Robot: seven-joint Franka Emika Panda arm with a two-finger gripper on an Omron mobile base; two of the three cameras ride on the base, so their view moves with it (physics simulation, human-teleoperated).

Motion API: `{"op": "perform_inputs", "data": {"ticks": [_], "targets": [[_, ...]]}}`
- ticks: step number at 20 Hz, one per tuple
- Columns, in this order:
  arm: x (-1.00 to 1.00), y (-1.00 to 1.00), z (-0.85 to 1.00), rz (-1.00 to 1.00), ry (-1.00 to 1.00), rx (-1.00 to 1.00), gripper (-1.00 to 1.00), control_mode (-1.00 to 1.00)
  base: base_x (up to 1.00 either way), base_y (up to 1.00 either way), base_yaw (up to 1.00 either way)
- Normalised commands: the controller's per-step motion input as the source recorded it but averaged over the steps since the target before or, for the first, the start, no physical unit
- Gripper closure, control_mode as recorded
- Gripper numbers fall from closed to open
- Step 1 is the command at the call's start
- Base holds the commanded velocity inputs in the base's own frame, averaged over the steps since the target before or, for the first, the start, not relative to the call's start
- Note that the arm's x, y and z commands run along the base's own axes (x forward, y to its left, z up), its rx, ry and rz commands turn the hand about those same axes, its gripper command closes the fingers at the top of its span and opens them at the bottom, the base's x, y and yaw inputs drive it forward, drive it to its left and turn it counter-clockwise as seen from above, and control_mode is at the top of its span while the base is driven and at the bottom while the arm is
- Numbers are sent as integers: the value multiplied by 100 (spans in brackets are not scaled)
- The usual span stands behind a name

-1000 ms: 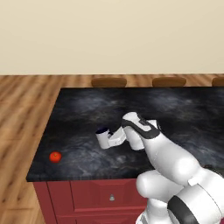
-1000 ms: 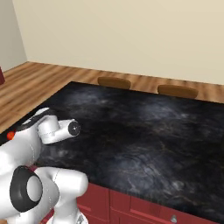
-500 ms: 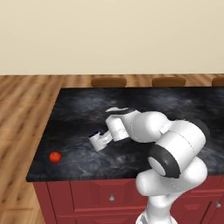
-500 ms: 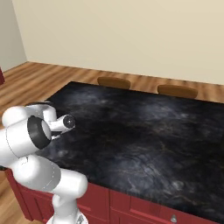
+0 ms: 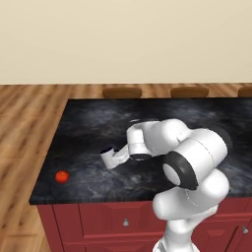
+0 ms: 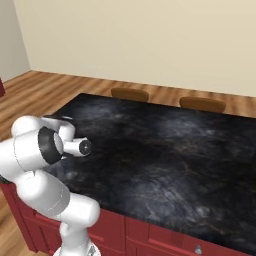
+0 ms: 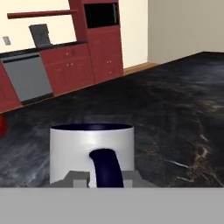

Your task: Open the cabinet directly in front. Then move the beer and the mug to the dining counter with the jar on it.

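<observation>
One mug (image 7: 91,151), upright on the counter (image 5: 88,123), near its left front part. One small red thing (image 5: 61,176) on the same top, well apart to the left. Two stools (image 6: 130,93) seen from the right base, three from the left. In hand view: gripper (image 7: 103,178) closed narrowly on the mug's dark handle (image 7: 106,166).

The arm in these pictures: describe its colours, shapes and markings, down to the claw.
The arm is glossy white, built of rounded, bulbous segments. Its joints carry dark rings and round black end caps with grey centres, one facing the camera in the right base view. No cables or lettering show. The claw ends the white wrist; in the hand view only small grey finger tips are visible.
</observation>
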Motion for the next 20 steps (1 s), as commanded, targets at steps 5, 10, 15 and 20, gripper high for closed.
{"op": "perform_inputs", "data": {"ticks": [5, 10, 15, 20], "targets": [[0, 0, -70, 4, 0, 0, 100, -100, 0, 0, 0], [0, 0, -72, 1, 0, -1, 100, -100, 0, 0, 0], [-38, -2, -37, 5, -8, 0, 100, -100, 0, 0, 0], [-16, 0, -11, 3, -6, 0, 100, -100, 0, 0, 0]]}}
